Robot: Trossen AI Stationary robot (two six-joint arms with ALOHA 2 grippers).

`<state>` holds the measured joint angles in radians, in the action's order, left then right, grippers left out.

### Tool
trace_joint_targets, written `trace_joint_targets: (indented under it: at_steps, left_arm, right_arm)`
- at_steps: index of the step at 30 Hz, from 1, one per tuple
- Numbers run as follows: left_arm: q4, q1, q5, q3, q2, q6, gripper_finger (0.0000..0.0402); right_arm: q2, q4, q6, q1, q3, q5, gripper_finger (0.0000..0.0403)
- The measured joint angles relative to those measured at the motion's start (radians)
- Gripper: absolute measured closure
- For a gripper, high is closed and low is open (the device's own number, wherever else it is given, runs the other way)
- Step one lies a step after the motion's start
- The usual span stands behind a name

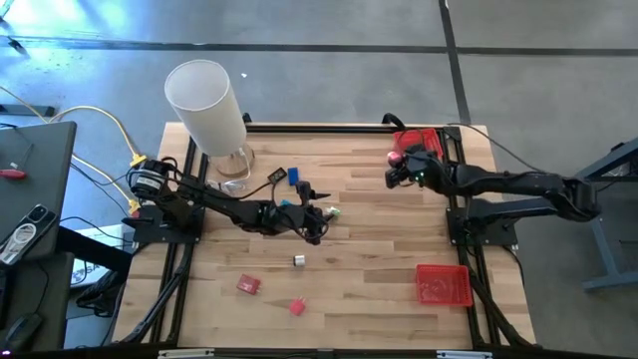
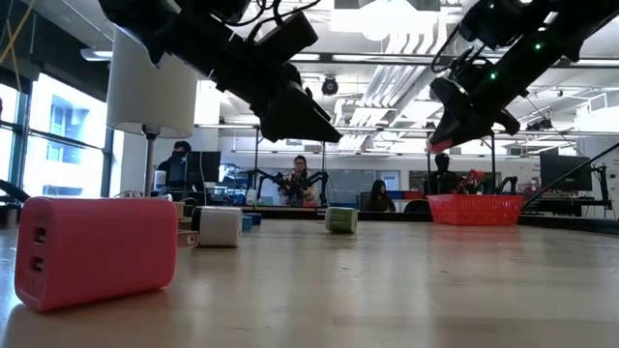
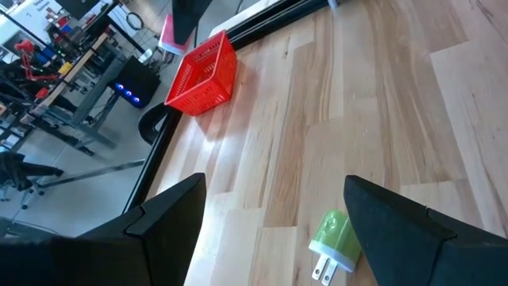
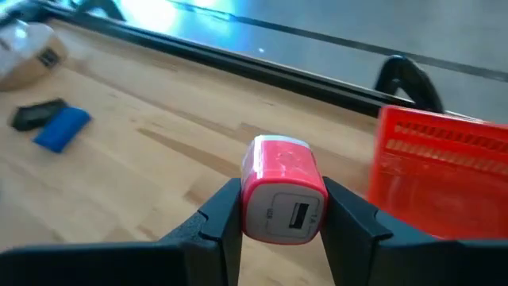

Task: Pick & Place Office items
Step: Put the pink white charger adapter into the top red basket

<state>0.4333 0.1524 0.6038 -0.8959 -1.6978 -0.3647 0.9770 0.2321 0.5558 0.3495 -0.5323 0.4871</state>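
My right gripper [image 4: 282, 214] is shut on a small pink charger block [image 4: 282, 195] and hangs above the table just left of the far red tray [image 1: 419, 141]. My left gripper [image 3: 274, 230] stands open over the table's middle. Its fingers are well above a green plug [image 3: 333, 242] that lies flat on the wood, and they do not touch it. A blue piece [image 1: 294, 177] and a black piece [image 1: 276, 176] lie far left of centre. A white piece [image 1: 299, 260], a red piece [image 1: 248, 285] and a pink piece [image 1: 297, 306] lie nearer the front. My right gripper pinches the pink charger block by its two opposite side faces [image 4: 248, 199] between its two fingers. The fingers come from the table's right, slanting down. The block is lifted clear of the table, its socket face turned back toward the wrist.
A tall white cylinder [image 1: 207, 106] stands at the far left, on a round wooden base [image 1: 234, 165]. A second red tray [image 1: 442, 284] sits at the near right. Bare wood lies between the two arms and along the front edge. People sit in the room beyond.
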Motion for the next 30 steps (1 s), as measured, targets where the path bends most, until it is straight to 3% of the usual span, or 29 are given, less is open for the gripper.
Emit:
trace_joint_targets:
  at_steps: [6, 23, 30]
  left_arm:
    - [-0.003, 0.0, 0.0, 0.0, 0.0, 0.007, 0.011]
    - [-0.011, -0.032, -0.008, 0.0, 0.0, 0.091, 0.011]
    - [-0.011, -0.034, -0.08, 0.0, 0.0, 0.098, 0.011]
  right_arm:
    - [0.0, 0.004, -0.037, 0.107, 0.0, -0.047, 0.0283]
    - [0.004, 0.086, -0.109, 0.366, 0.0, -0.05, 0.0283]
    - [0.008, 0.086, -0.122, 0.433, 0.0, -0.122, 0.0283]
